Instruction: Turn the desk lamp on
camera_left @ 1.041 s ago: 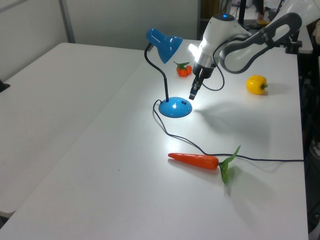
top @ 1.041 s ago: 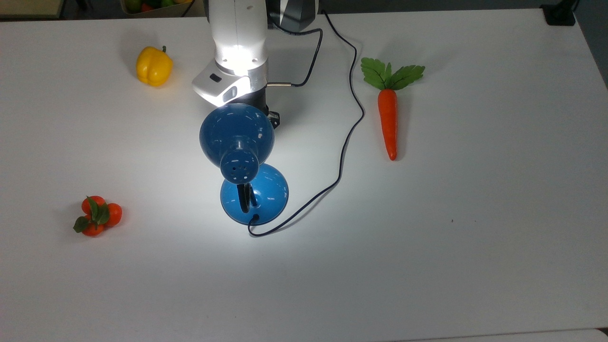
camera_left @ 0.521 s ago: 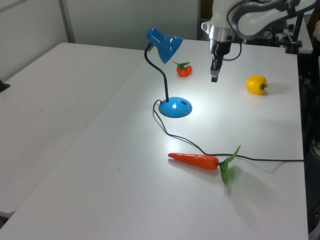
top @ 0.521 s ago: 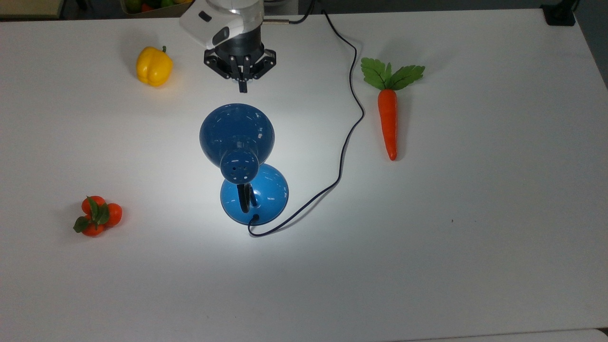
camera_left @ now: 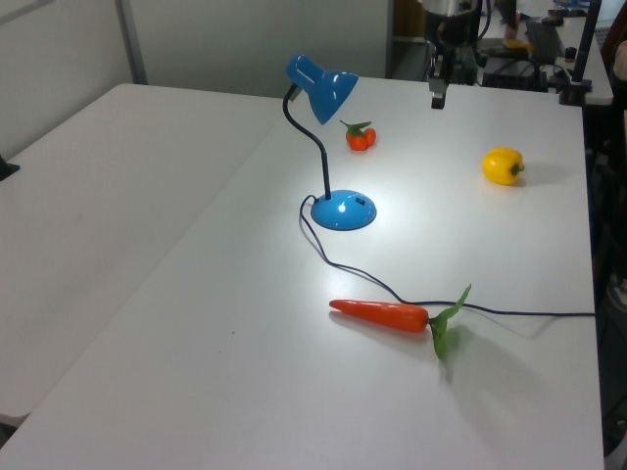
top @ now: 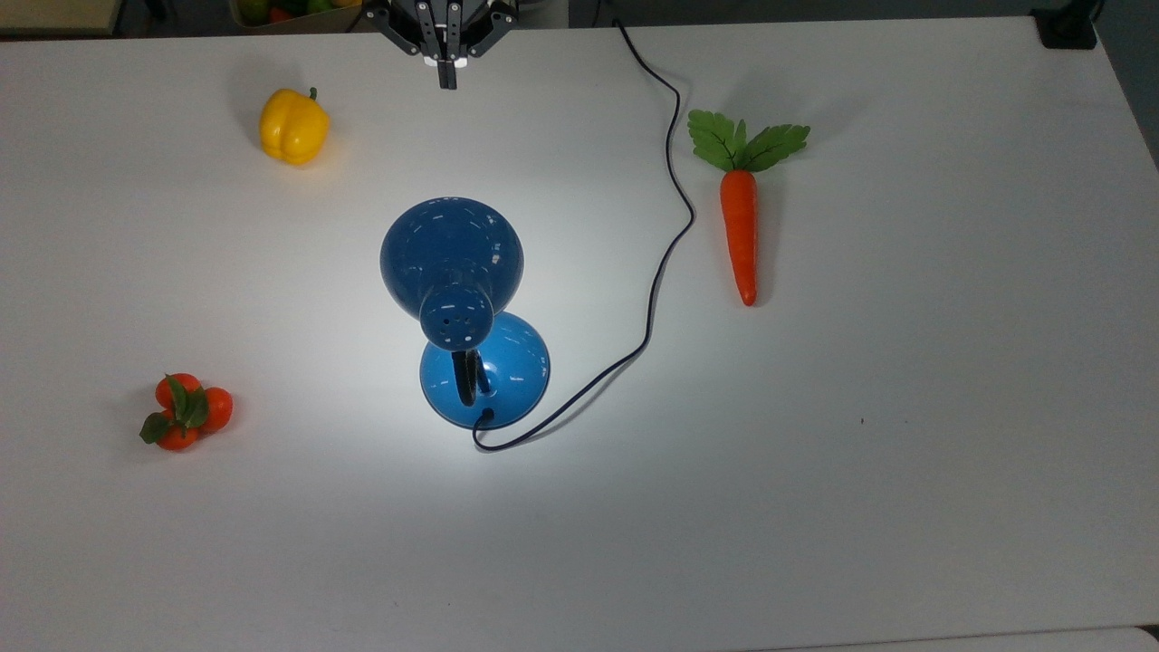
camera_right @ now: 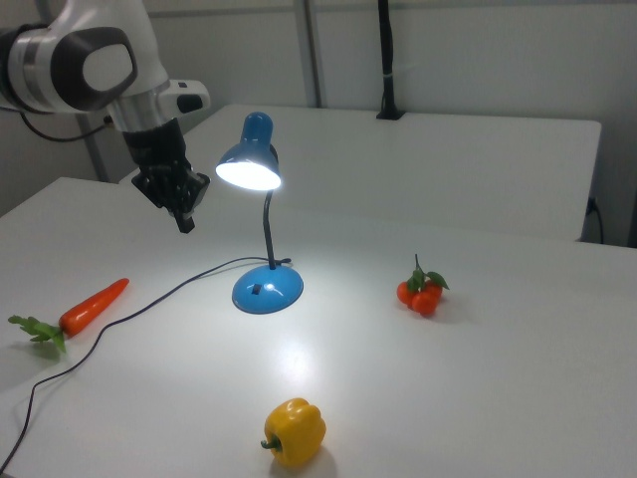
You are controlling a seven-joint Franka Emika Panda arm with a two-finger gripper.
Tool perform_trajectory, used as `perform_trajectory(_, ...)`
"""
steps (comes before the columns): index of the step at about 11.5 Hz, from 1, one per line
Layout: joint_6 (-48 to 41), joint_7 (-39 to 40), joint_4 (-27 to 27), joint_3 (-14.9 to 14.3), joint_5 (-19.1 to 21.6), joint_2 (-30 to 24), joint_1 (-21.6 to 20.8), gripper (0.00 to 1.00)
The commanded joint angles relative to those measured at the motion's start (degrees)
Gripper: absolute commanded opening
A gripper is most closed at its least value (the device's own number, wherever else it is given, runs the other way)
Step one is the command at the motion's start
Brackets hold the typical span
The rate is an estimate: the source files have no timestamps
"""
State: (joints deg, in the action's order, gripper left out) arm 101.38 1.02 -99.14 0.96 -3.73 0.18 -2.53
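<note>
Top view has my tool (top: 447,80) at the upper edge of the frame, a little left of centre, its two fingers pressed together with nothing between them. It hangs above bare worktop (top: 905,453), well apart from the lamp (top: 453,272).

That lamp stands near the middle of the top view: the blue dome shade sits above the round blue base in the frame, and the black neck rises from the base. A pool of bright light lies on the worktop around the base, and in the right view the underside of the shade (camera_right: 249,171) glows white, so the lamp is lit. A thin black cord (top: 665,235) leaves the lower edge of the base and runs up the frame to the worktop's upper edge.

A yellow pepper (top: 292,126) lies in the upper left of the top view, a cluster of small tomatoes (top: 186,412) with green leaves at the lower left, and a carrot (top: 741,226) with its leaves pointing up the frame to the right of the cord.

In the left view my tool (camera_left: 437,98) hangs at the upper middle of the frame, above the worktop, between the tomatoes and the pepper.
</note>
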Motion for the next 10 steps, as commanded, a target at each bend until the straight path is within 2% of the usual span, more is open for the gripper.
perform_trajectory(1,-3.9,-1.3,1.1,0.0,0.0,-2.5,-0.5,0.0)
perform_trajectory(5,-7.8,-1.4,1.2,-0.3,0.1,-3.3,-0.8,0.0)
perform_trajectory(6,-8.3,-1.4,1.8,-0.5,0.1,-3.3,-0.7,0.11)
perform_trajectory(9,-9.9,-0.3,3.7,-1.0,0.1,-3.2,0.3,0.8)
perform_trajectory(10,-10.0,-0.3,3.7,-0.9,-0.4,-3.3,0.5,0.95)
